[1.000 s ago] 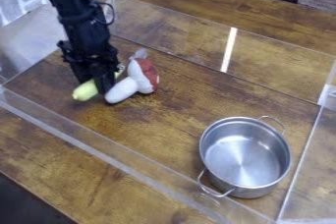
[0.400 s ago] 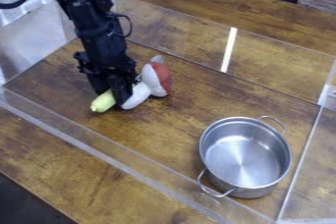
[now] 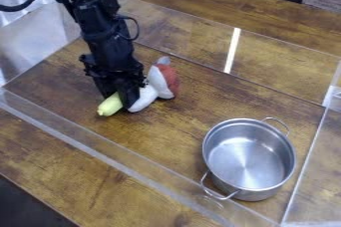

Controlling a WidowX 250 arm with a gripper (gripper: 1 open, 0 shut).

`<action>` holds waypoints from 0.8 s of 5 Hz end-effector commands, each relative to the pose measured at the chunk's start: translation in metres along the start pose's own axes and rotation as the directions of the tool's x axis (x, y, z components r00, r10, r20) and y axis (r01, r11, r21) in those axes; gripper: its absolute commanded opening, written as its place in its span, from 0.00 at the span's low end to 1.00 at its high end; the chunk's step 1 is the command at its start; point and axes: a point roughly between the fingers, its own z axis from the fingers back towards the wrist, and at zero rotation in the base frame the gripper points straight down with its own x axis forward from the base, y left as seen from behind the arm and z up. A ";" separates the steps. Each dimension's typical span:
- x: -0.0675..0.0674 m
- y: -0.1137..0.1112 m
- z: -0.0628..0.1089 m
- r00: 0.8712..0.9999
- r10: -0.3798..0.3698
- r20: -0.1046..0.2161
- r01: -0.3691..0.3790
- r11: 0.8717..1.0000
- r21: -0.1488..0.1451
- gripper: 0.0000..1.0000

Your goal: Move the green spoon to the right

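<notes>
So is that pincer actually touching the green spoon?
Touching. The camera view shows the pincer shut on the green spoon, whose yellow-green end sticks out just below the black fingers, with no gap visible between them.

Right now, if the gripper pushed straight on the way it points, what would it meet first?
The gripper points steeply down, shut on the green spoon; below lies only the wooden table, likely met at once.

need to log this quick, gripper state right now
gripper: closed on the green spoon, low over the wooden table.
</notes>
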 end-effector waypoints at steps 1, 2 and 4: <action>0.007 -0.019 0.008 0.998 -0.049 0.030 0.049 0.999 -0.002 0.00; 0.006 -0.023 0.006 0.998 -0.060 0.020 0.060 0.998 -0.009 0.00; 0.004 -0.028 0.001 0.996 -0.086 0.003 0.086 0.996 -0.019 0.00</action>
